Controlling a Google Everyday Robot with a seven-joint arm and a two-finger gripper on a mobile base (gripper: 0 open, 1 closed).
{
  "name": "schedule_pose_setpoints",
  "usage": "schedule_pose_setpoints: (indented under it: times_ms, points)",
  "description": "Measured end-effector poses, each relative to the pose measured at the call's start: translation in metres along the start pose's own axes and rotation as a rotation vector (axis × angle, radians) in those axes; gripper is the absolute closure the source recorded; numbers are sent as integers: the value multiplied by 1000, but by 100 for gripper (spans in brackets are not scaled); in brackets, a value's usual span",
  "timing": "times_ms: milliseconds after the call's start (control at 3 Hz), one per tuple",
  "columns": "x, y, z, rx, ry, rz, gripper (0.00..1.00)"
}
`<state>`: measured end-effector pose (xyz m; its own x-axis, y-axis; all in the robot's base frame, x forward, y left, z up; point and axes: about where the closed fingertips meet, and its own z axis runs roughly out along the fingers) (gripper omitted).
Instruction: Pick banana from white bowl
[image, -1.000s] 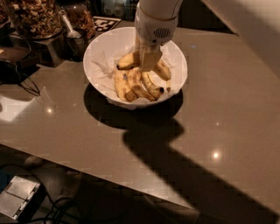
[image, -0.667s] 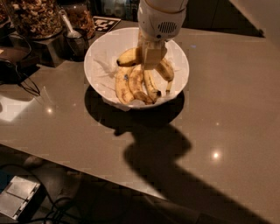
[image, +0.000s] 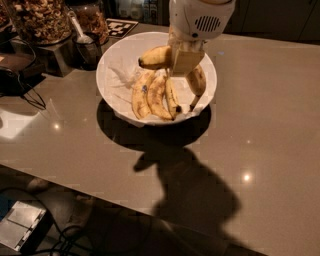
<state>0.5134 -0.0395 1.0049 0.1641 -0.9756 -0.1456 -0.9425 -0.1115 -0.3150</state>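
Observation:
The white bowl stands on the grey table, lined with crumpled white paper. Three slimmer brown-streaked bananas lie in it. My gripper hangs over the bowl's middle, below its white wrist housing. It is shut on two bananas joined at the stem, which are lifted above the other bananas. The dark tip of the plump yellow one points left and the other hangs down on the right of the fingers.
Glass jars of nuts stand at the back left with a metal scoop cup. Black cables lie at the left edge. The table's front edge runs along the lower left, with a box on the floor.
The gripper has risen out of the bowl with the two joined bananas in it. The three slimmer bananas stay in the bowl.

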Motion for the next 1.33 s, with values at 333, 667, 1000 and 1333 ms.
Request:
schedule_pose_setpoints:
  times_ms: [333, 667, 1000, 1333]
  points:
    - [5, 10, -14, 39, -5, 34, 100]
    - [12, 20, -28, 86, -12, 70, 100]
    - [16, 33, -44, 154, -31, 97, 100]
    - [19, 46, -56, 214, -59, 127, 100]
